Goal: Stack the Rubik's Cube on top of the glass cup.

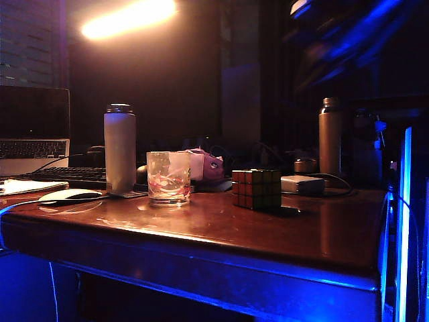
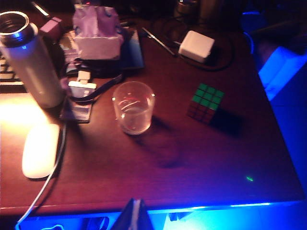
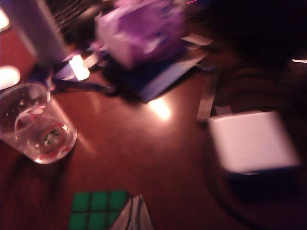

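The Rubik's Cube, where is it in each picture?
Exterior view: the Rubik's Cube sits on the table, right of the glass cup.
Left wrist view: the cube, green face up, is apart from the cup.
Right wrist view: only its green top shows, at the edge by the shut right gripper.
Shared landmark: the cup.

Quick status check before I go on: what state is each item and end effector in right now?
Rubik's Cube: on the table, green face up, not held.
Glass cup: upright, empty, nothing on top.
White bottle: upright, capped.
Left end effector: shut, empty, at the near table edge.
Right end effector: shut, empty, beside the cube.
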